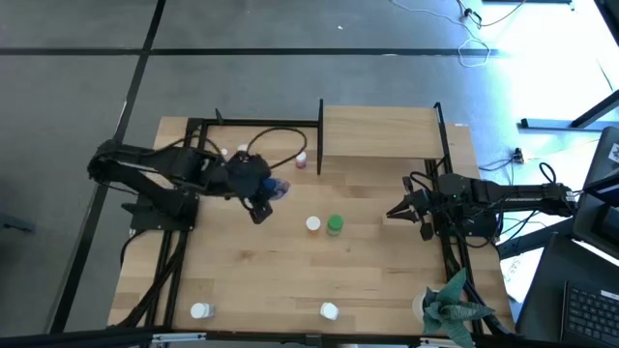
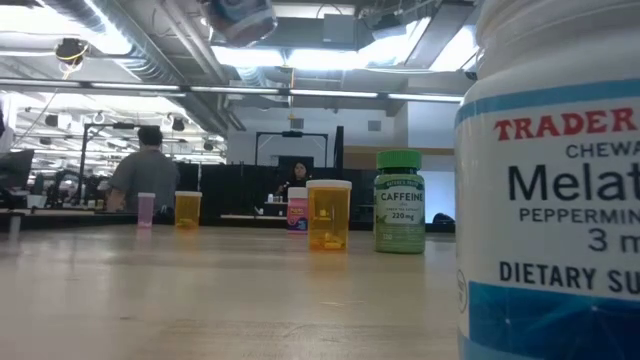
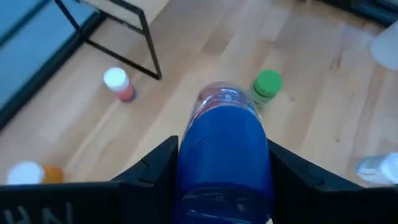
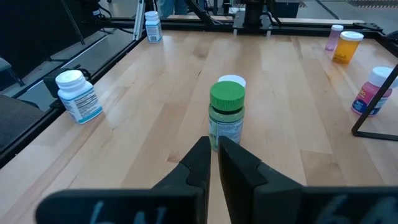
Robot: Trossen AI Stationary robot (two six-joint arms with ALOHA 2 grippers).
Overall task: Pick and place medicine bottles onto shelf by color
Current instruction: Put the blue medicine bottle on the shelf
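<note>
A: What's hard to read? The left end effector [image 3: 221,180] pinches a blue bottle [image 3: 221,155] between its dark fingers, raised above the counter [image 1: 290,280] near the shelf [image 1: 379,130]. The bottle fills the left wrist view, so its label is hidden. In the low view a big white bottle [image 2: 550,200] is cut off at the frame edge.

B: Right arm?

A: Right end effector [image 4: 213,163] is pressed together and empty, off the shelf's right front corner, pointing at the green bottle [image 1: 335,225].

B: Surface and room?

A: The counter is light wood planks; the shelf has the same wood with thin black uprights. The room behind is an open office with people far off.

B: Others?

A: An orange bottle [image 1: 313,224] stands near the green one. A pink-red bottle [image 1: 301,160] stands by the shelf's left upright. All are small cylinders, mostly white-capped.
</note>
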